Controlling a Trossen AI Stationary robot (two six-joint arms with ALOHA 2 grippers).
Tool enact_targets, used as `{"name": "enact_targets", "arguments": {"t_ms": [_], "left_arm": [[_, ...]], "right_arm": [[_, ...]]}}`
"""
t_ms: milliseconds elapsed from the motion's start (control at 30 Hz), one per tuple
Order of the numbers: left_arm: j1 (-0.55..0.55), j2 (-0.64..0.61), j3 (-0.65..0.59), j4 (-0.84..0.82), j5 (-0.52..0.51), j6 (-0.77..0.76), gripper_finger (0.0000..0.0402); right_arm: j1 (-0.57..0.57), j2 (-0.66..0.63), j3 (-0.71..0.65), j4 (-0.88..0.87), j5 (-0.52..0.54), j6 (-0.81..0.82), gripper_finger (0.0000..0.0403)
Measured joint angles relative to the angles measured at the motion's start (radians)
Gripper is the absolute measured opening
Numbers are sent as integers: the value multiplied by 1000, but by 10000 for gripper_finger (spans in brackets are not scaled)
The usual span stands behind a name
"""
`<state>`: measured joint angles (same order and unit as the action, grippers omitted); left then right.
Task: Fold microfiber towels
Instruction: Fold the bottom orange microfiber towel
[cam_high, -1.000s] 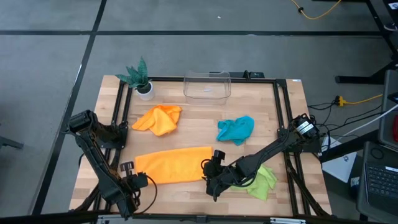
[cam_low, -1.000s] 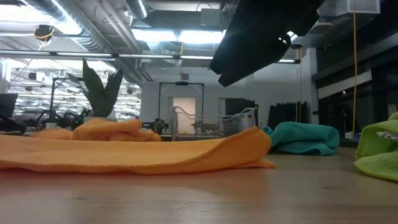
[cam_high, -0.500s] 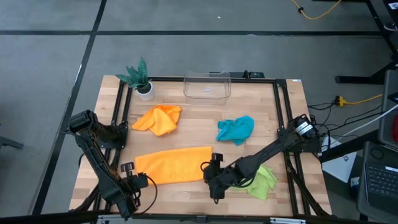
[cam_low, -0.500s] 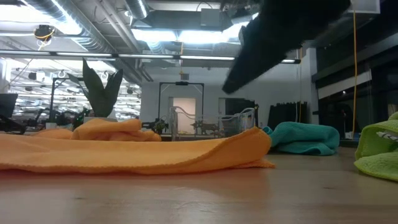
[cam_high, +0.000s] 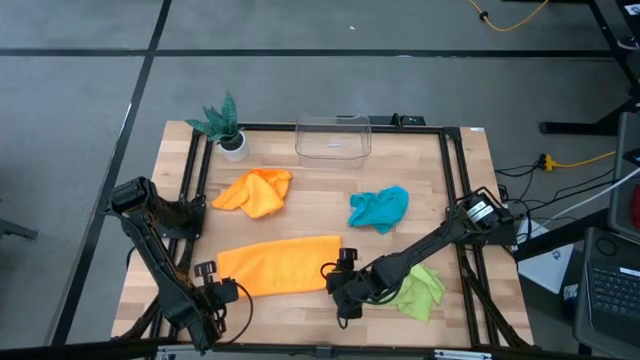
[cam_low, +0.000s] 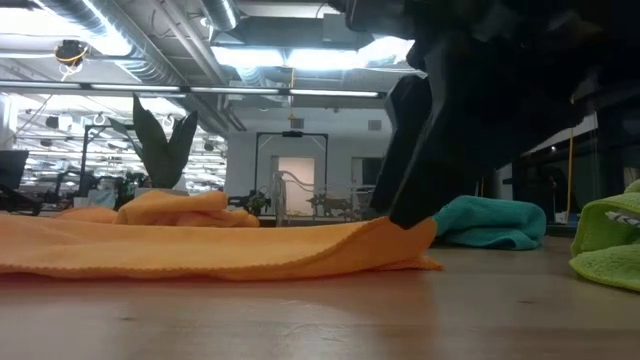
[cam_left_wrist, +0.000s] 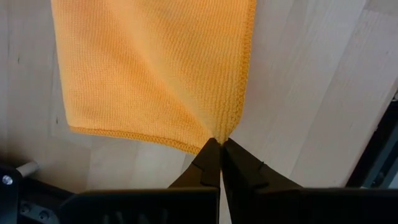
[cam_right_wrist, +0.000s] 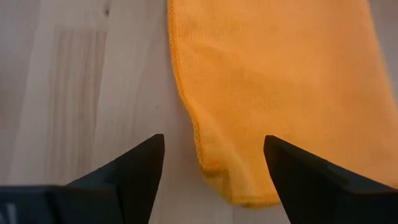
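The flat orange towel (cam_high: 279, 265) is seen spread lengthwise near the front of the wooden table (cam_high: 320, 180), between the two grippers. The left gripper (cam_high: 208, 270) is closed on that towel's corner; in the left wrist view the fingertips (cam_left_wrist: 211, 155) are pressed together with the hemmed corner of the cloth (cam_left_wrist: 155, 68) pinched between them. The right gripper (cam_high: 340, 270) is held at the opposite end of the same towel with its jaws spread wide; in the right wrist view the rounded, slightly raised towel end (cam_right_wrist: 273, 93) is framed between the two fingers (cam_right_wrist: 134, 168) without being gripped. In the low view a dark finger (cam_low: 415, 160) is seen lowered to the raised edge of the towel (cam_low: 220, 250), at or just above the cloth.

Beyond the left gripper, toward the table's far side, the second orange towel (cam_high: 255, 191) is found crumpled. Beyond the right gripper the teal-blue towel (cam_high: 379, 208) is bunched, and the lime green towel (cam_high: 420, 290) is lying crumpled just beside the right arm, partly under it.

A clear plastic bin (cam_high: 333, 138) is placed at the far edge of the table; no towel is seen in it. A potted artificial plant (cam_high: 224, 124) is set further along that edge, well apart from both grippers.
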<state>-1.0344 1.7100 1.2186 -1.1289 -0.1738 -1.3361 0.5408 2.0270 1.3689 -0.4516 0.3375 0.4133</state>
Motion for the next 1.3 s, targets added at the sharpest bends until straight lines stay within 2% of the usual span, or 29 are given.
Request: {"name": "enact_targets", "arguments": {"t_ms": [400,600,967,1067,1300], "left_arm": [[0,0,0,0,0,0,0],[0,0,0,3,-1,0,0],[0,0,0,4,-1,0,0],[0,0,1,3,18,0,0],[16,0,70,-42,28,17,0]], "right_arm": [[-22,25,0,-11,-51,27,182],[-24,45,0,-11,-29,44,139],[-21,23,8,-22,-16,49,12],[-10,23,57,-118,74,49,10],[24,23,296,-448,390,16,6]]}}
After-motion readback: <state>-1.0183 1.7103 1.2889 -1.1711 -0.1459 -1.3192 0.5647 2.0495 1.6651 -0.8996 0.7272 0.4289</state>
